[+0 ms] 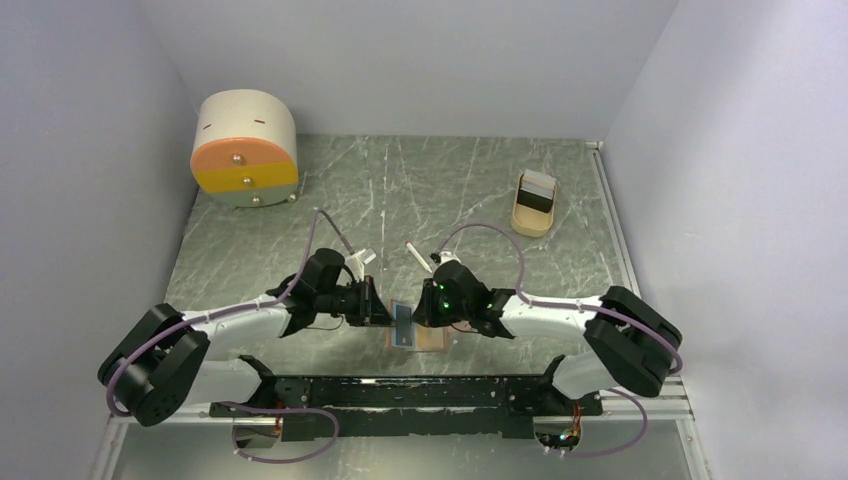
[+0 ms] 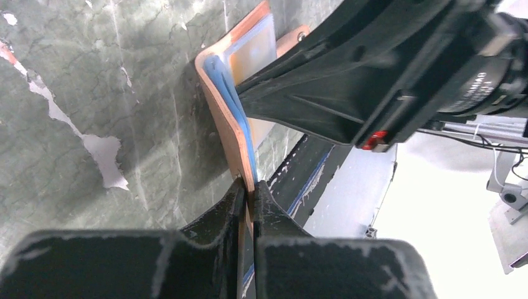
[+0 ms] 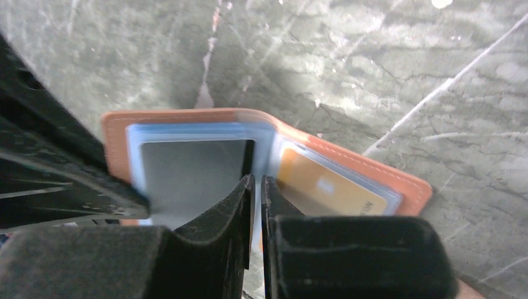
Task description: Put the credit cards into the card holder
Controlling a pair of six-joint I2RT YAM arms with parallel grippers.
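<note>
Pale walls (image 1: 420, 60), greenish, perhaps marble tabletop (image 1: 470, 185)

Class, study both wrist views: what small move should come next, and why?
Probably slide the grey card deeper into the blue sleeve: the right gripper seems to pinch its edge, while the left gripper clamps the card holder by its cover.

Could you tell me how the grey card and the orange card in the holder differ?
In the right wrist view the grey card sits left of the fold; the orange card sits right of it. The grey card looks plain; the orange card bears a pale mark. Both lie in the card holder's blue-edged sleeves.
</note>
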